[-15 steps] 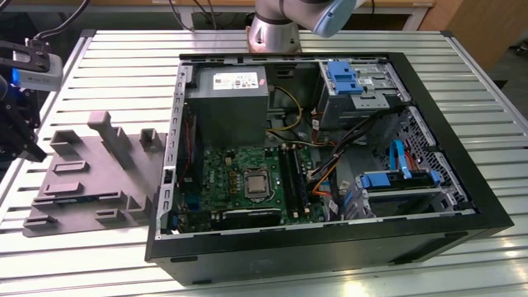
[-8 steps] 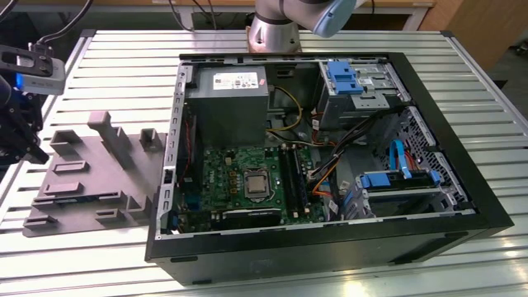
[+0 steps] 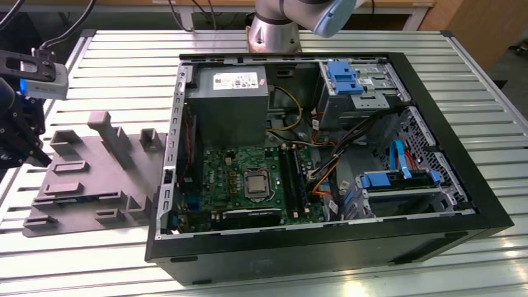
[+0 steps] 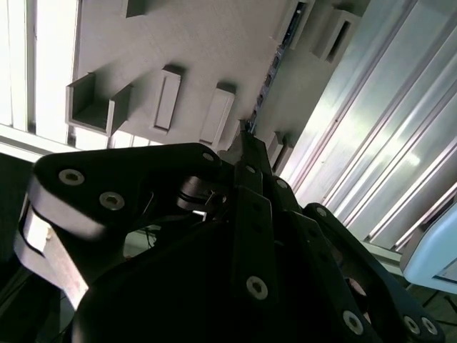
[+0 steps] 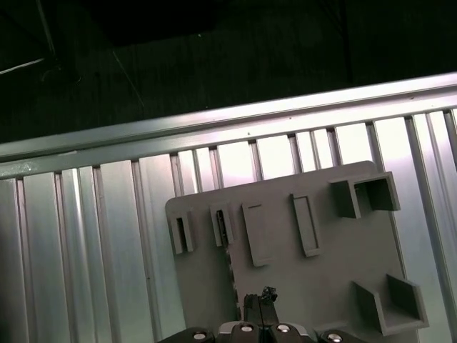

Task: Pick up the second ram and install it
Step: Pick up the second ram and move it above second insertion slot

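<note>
The second ram (image 4: 275, 66) stands on edge in a slot of the grey holder tray (image 4: 207, 43), showing as a thin dark strip; in the first wrist view its toothed edge (image 5: 230, 275) runs along the tray (image 5: 321, 286). My gripper (image 4: 246, 134) hovers over the tray close to one end of the ram, its fingers drawn together to a narrow tip with nothing between them. That tip (image 5: 261, 294) sits some way above the ram's edge, apart from it. In the exterior view the black gripper (image 3: 18, 139) hangs at the far left, over the tray's (image 3: 91, 179) outer side.
An open black computer case (image 3: 322, 154) lies on the slatted metal table (image 3: 115, 55), at the exterior view's right of the tray. Its green motherboard (image 3: 239, 179) has long dark memory slots (image 3: 293, 176). Upright grey blocks (image 3: 111, 139) rise from the tray.
</note>
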Available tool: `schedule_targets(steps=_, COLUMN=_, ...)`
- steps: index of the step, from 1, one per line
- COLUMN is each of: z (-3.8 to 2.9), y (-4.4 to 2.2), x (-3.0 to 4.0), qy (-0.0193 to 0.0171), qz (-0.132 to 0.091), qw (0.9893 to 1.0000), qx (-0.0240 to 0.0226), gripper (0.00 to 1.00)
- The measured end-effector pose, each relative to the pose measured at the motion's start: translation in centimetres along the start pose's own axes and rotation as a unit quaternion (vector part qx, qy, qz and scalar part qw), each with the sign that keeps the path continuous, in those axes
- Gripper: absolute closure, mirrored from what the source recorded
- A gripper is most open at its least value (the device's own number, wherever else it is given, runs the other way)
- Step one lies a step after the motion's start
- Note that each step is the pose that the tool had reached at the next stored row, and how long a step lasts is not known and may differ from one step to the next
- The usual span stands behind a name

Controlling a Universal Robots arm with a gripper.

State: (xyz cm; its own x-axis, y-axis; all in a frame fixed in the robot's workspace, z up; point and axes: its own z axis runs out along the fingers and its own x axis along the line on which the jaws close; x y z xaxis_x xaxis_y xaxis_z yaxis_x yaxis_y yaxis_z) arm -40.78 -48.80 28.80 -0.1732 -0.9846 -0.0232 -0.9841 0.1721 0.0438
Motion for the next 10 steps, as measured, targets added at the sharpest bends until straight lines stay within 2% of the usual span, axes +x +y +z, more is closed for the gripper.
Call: schedule_targets(steps=10, z=0.26, y=-0.02, x=0.02, qy=0.0000, qz=0.000, qw=1.0000, qx=0.0000, gripper=0.89)
